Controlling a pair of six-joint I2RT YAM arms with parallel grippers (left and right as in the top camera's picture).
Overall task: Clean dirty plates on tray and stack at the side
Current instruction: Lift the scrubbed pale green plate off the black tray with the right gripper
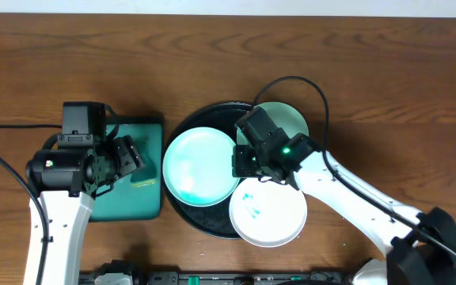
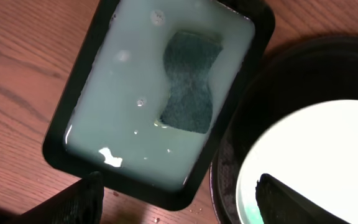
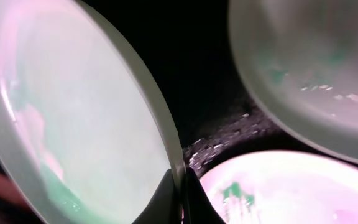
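Your right gripper sat with jaws pressed together and tips right at the rim of the left mint plate. They pinched that rim. That plate was held up over the left half of the black tray, with teal smears pooled across it. Far right in the tray sat the second mint plate, faint green streaks on it, its left edge hidden under your right wrist. Near right, the white plate carried a few small teal marks and hung out over the tray's near rim, above the table. So two plates were in or on the black tray, the third held above it.

Over on the left, your left gripper hung with jaws spread wide and gripping nothing, above the rectangular tray. That tray was filled with milky liquid, and a dark teal sponge lay in it, toward the side next to the black tray.
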